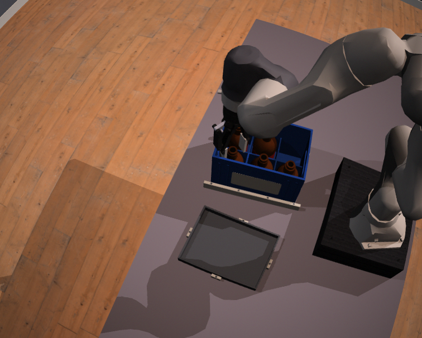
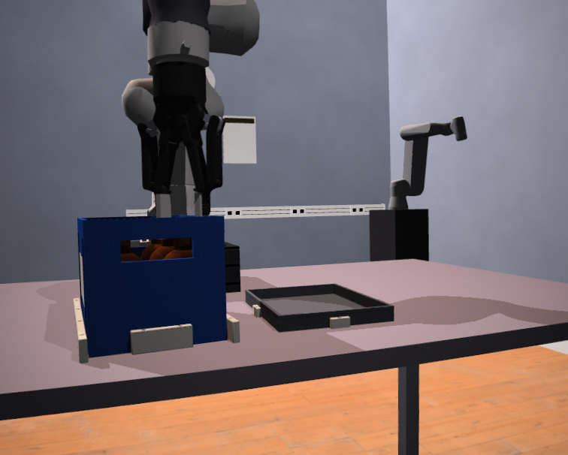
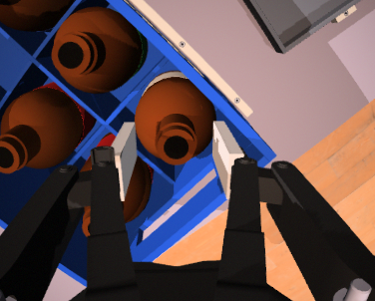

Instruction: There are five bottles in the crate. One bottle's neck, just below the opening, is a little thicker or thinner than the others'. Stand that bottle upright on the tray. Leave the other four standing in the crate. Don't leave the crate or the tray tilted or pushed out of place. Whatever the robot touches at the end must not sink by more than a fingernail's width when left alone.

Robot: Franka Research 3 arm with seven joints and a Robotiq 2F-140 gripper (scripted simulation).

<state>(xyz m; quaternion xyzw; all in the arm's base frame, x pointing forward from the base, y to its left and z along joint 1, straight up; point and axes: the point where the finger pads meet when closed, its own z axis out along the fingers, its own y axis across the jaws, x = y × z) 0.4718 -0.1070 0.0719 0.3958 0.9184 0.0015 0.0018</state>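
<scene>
My gripper [image 1: 233, 148] [image 2: 178, 208] [image 3: 174, 139] is partly open and points down, its pads on either side of a brown bottle [image 1: 233, 154] [image 3: 175, 107] with a pale label. Gaps show between pads and neck in the wrist view. That bottle stands in a corner compartment of the blue crate [image 1: 221, 172] [image 2: 151, 293] [image 3: 231, 120]. Beside it is a green-labelled bottle [image 1: 263, 163] [image 3: 117, 55]; beyond, another bottle [image 1: 289, 170] [image 3: 30, 15]. Two red-labelled bottles stand behind: one [image 1: 264, 145] [image 3: 45, 130] in the middle, one [image 1: 236, 139] [image 3: 140, 194] partly hidden by a finger. I cannot tell which neck differs. The dark tray [image 1: 225, 246] [image 2: 312, 305] [image 3: 294, 25] lies flat, holding nothing.
One crate compartment [image 1: 292, 148] is without a bottle. A pale strip [image 1: 253, 195] [image 3: 209, 72] runs along the crate's tray side, and small blocks [image 1: 215, 276] [image 2: 339, 321] sit around the tray. The arm's black base block [image 1: 331, 218] stands to the right in the top view.
</scene>
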